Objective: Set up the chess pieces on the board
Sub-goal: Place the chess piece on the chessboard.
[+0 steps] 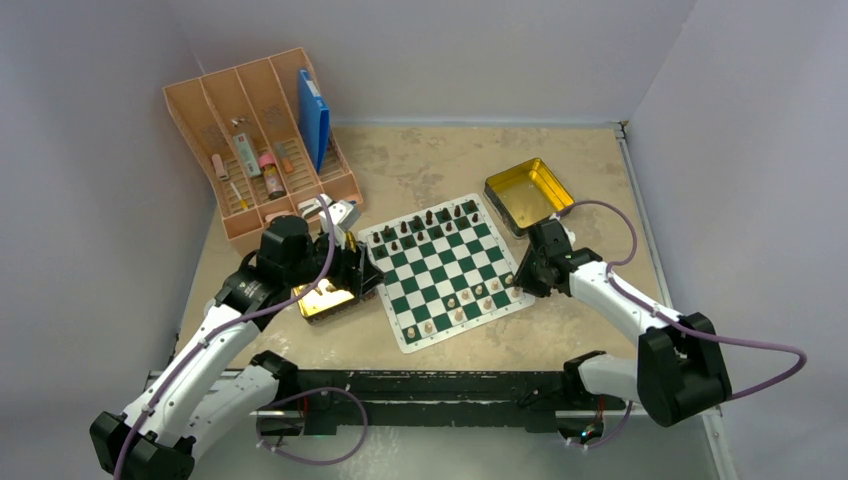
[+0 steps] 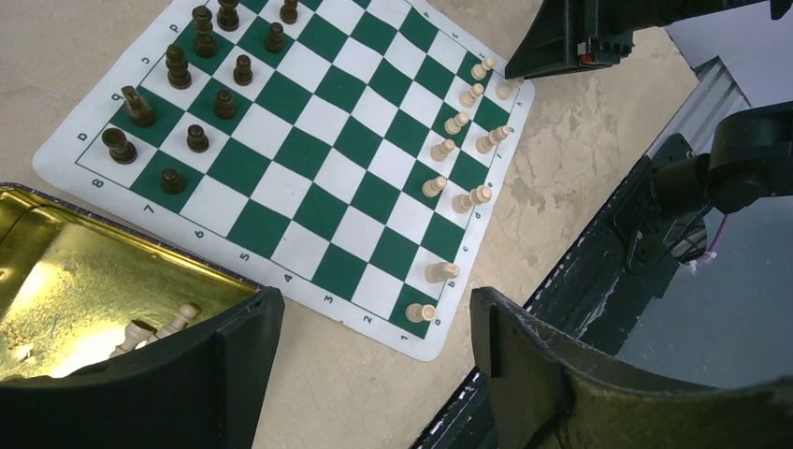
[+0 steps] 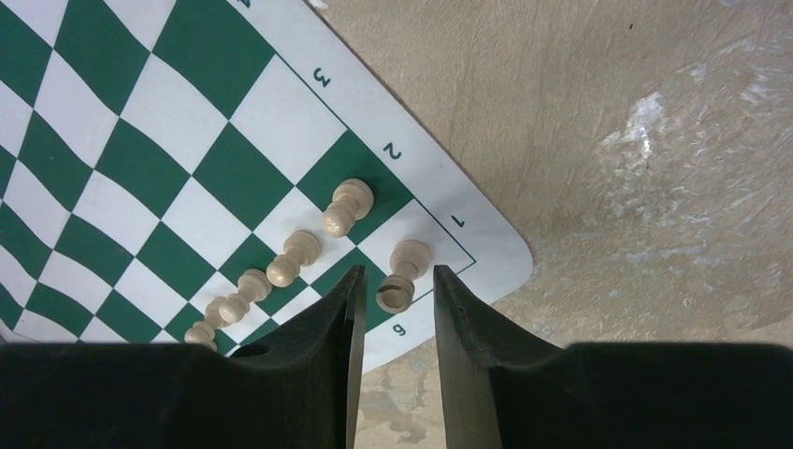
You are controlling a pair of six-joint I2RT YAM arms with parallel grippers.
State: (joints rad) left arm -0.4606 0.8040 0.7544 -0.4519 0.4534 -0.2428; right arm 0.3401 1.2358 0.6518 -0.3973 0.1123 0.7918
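Tan wood chessmen [image 3: 281,271] look light, smooth, tippy; pinch at waist. They line board [image 1: 440,268] side facing near edge of counter [image 1: 470,345]. Right claw [image 3: 397,281] narrowly parted around corner piece [image 3: 409,254], not gripping. Left claw [image 2: 374,304] wide, empty, above tin [image 2: 56,271]

The row of chess pieces [image 3: 347,208] runs behind the right gripper [image 3: 397,276], so its end is hidden. The gold tin [image 2: 84,262] is cut by the picture's left edge, and the left gripper [image 2: 374,297] covers some pieces inside.
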